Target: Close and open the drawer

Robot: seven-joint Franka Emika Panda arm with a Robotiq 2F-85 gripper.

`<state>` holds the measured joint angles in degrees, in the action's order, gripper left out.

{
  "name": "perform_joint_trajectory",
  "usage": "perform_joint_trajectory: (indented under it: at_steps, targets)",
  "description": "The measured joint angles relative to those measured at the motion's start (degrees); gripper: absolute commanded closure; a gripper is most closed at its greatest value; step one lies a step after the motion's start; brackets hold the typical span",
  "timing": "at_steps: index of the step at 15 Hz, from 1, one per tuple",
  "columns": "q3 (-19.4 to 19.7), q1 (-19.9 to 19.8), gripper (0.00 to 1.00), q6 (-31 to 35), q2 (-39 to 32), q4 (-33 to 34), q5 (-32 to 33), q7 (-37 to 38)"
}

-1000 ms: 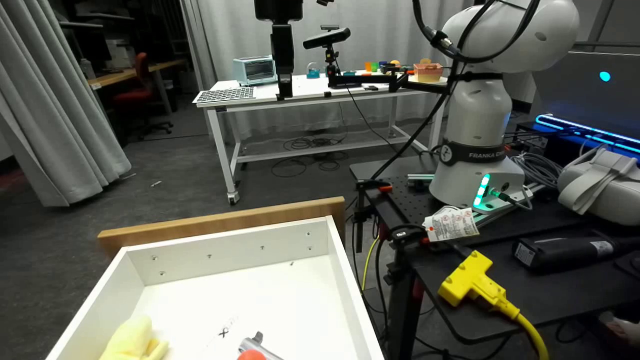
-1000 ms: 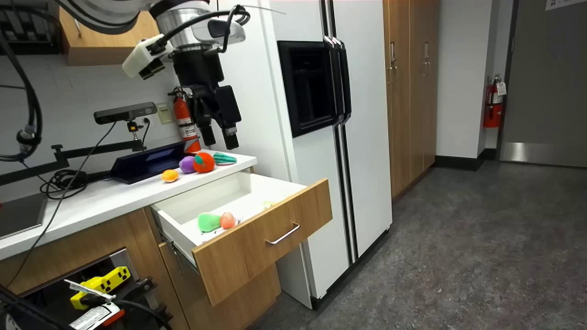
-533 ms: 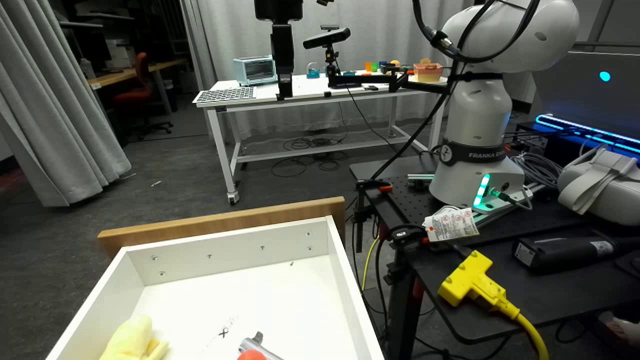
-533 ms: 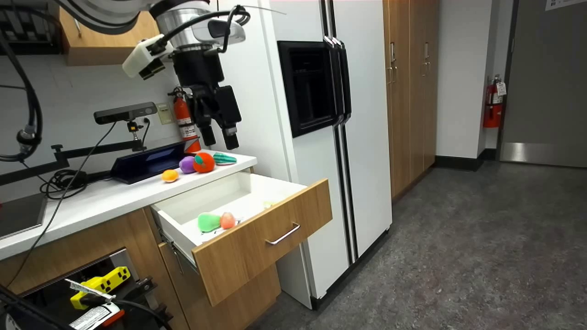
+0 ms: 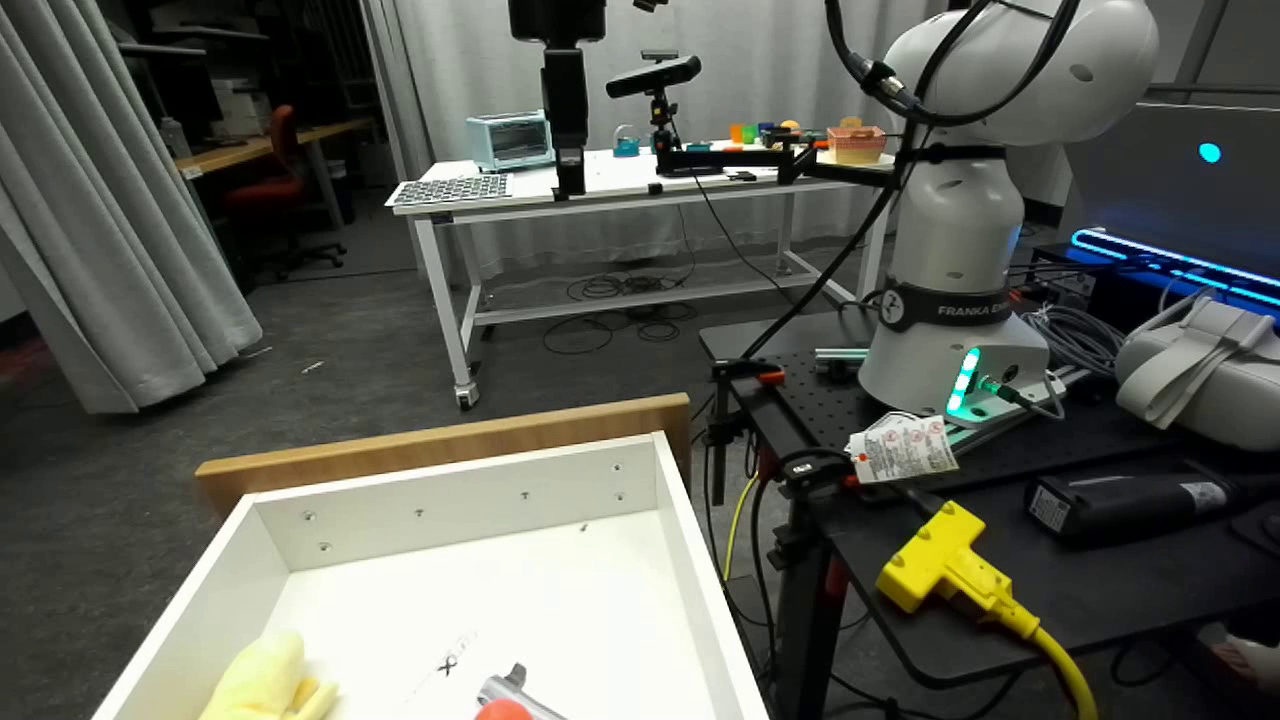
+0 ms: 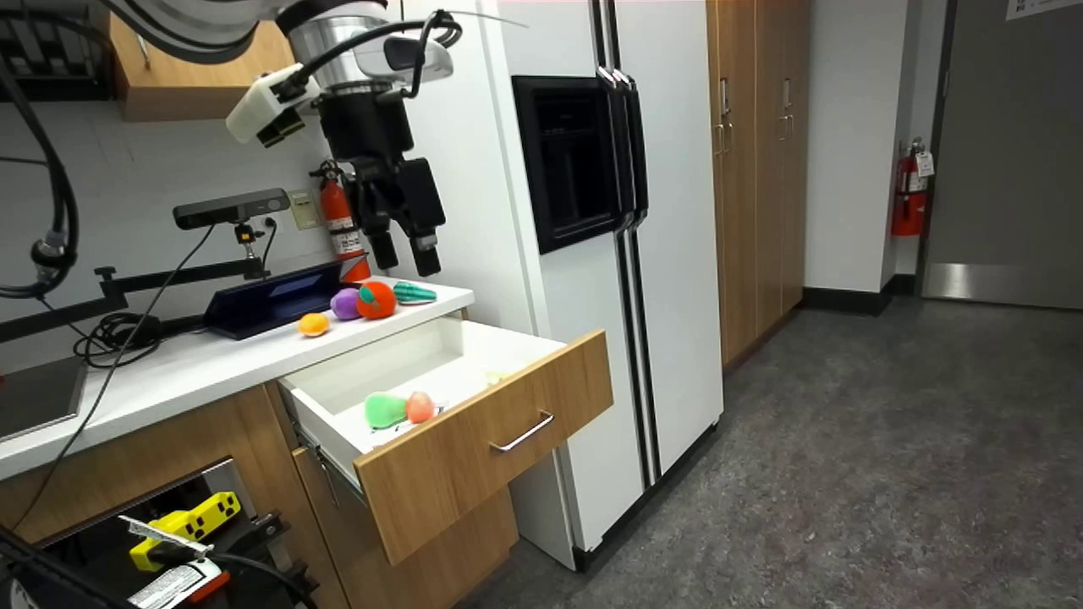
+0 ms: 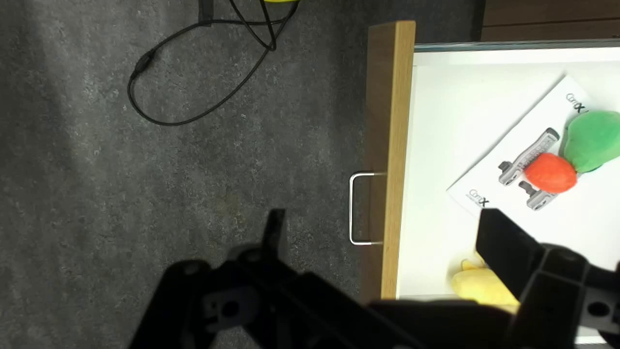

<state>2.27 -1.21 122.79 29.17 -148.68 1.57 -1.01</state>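
The drawer (image 6: pixel 461 474) stands pulled out of its cabinet in both exterior views, with its white inside (image 5: pixel 480 580) showing. Its wood front bears a silver handle (image 6: pixel 522 433), also seen in the wrist view (image 7: pixel 352 208). Inside lie a green toy (image 7: pixel 592 138), a red toy (image 7: pixel 551 173), a yellow toy (image 7: pixel 484 286) and a printed sheet (image 7: pixel 513 140). My gripper (image 6: pixel 406 256) points down, high above the drawer and apart from it. In the wrist view its fingers (image 7: pixel 382 215) are wide apart on either side of the drawer's front edge, with nothing held.
A white counter (image 6: pixel 245 359) adjoins the drawer. On it are a red toy (image 6: pixel 376 300), an orange toy (image 6: pixel 314 324), a purple toy (image 6: pixel 345 304) and a dark screen (image 6: pixel 271 296). A white fridge (image 6: pixel 584 338) stands beside. A cable (image 7: pixel 193 118) lies in the wrist view.
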Motion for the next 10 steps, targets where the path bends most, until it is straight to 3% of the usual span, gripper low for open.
perform_joint_trajectory:
  at_steps: [7, 10]
  targets:
    - [-0.26, 0.0, 0.0, 0.31, -0.44, 0.0, 0.24, 0.01]
    - [-0.26, 0.0, 0.0, 3.96, -2.65, -0.14, 0.24, -0.16]
